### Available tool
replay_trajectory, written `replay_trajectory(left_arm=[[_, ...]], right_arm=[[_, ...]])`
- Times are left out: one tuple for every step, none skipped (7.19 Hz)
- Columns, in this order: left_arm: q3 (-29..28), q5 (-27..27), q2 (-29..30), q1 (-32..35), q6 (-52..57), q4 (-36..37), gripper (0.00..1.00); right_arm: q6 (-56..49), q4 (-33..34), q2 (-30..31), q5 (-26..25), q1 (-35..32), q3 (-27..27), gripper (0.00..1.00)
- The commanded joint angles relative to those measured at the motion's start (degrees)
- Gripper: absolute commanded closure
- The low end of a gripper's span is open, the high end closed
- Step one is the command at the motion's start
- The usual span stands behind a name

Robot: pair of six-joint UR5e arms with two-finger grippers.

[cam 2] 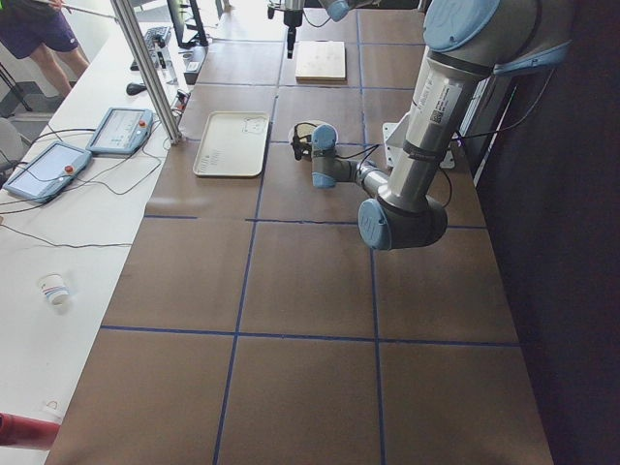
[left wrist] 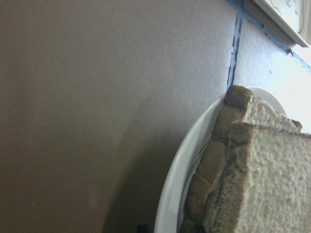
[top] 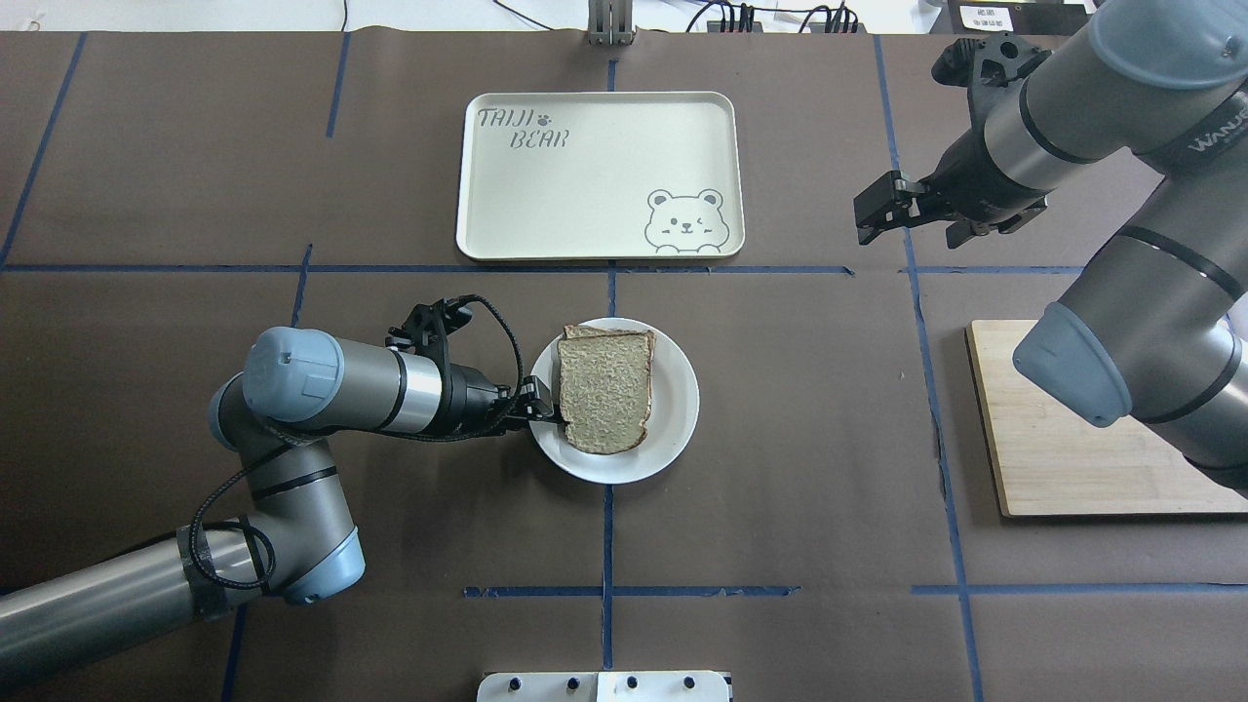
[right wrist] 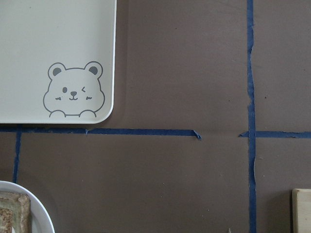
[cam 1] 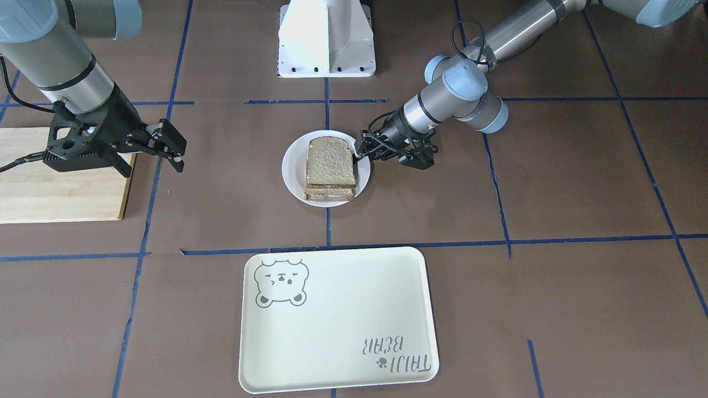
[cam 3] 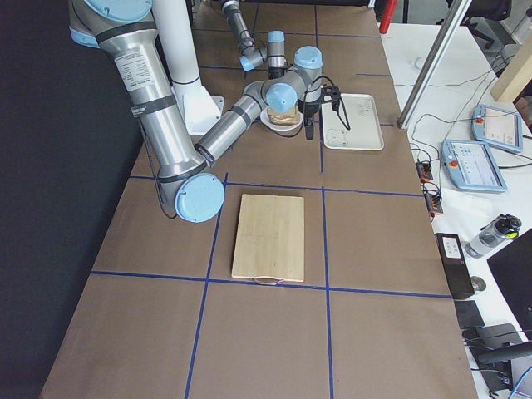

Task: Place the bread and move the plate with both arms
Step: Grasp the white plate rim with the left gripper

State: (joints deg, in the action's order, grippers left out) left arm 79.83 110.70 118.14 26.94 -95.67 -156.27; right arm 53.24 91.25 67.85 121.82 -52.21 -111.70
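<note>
Across the table from the robot, looking down, the plate (cam 1: 291, 166) stands on the brown table (cam 1: 553, 193) between the white pedestal (cam 1: 326, 38) and the bear tray (cam 1: 337, 320), apart from both. The bread (cam 1: 331, 160) lies on it as the top slice of a small stack, so the placing half of the job looks done to me. The left gripper (cam 1: 360, 155) has its tips at the plate's rim, drawn close together. Whether they truly pinch the rim I cannot tell. The right gripper (cam 1: 172, 145) hangs beside the wooden board (cam 1: 61, 182) with its fingers spread and nothing in them, well apart from the plate.

From over the robot's shoulders it reads the same. The plate is on the table just short of the tray, with the left gripper low at its edge. The right gripper is held up off to the side, between the tray and the board.

The two end-of-table views show all this too small to add anything.

The left wrist camera is right up against the plate. The white rim and the brown crusts of two slices fill its lower right, but no finger shows clearly, so the grip is not settled there either.

The right wrist camera looks down on the tray's bear corner and bare table, with only a sliver of plate at its lower left. That gripper is nowhere near a hold.

By my reckoning the plate move is what remains. The right gripper has not yet come to the rim, and the plate has not yet gone anywhere
</note>
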Motion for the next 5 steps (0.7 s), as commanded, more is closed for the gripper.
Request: replay_trajectory(left_arm=[[0.0, -0.1, 0.7, -0.1, -3.9, -0.1, 0.85], [0.2, 0.0, 0.7, -0.2, -4.5, -0.1, 0.93], [0.5, 0.0, 1.1, -0.2, -4.6, -0.1, 0.95], [0.8, 0.2, 1.4, 0.0, -4.7, -0.3, 0.98], [0.8, 0.1, 1.4, 0.1, -7.7, -3.1, 0.99]], right_arm=[[0.0, 0.0, 0.3, 0.0, 0.1, 0.1, 0.0], [0.0, 0.0, 0.3, 0.0, 0.1, 0.1, 0.0], [0.0, 0.0, 0.3, 0.0, 0.0, 0.1, 0.0], [-0.2, -0.1, 1.1, 0.0, 0.0, 0.1, 0.0], [-3.0, 0.0, 2.1, 0.0, -0.6, 0.1, 0.0]])
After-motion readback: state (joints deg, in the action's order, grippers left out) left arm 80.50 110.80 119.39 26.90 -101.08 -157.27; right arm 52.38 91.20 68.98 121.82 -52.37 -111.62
